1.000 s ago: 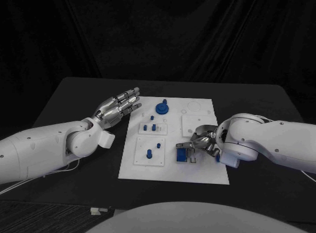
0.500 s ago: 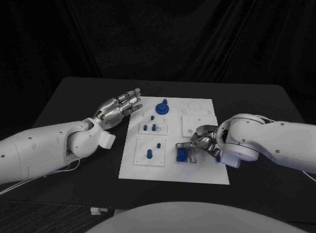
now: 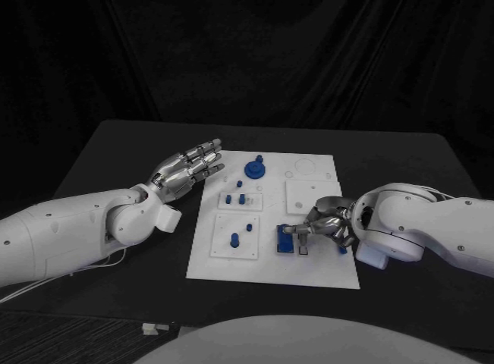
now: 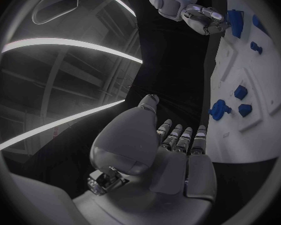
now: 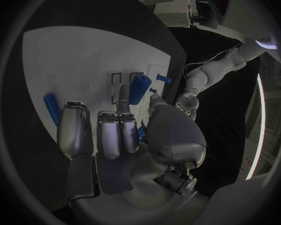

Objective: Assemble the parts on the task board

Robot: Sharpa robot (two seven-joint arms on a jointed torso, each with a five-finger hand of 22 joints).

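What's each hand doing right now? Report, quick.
Left hand: open, holding nothing, beside the task board.
Right hand: over the blue part; fingers closed.
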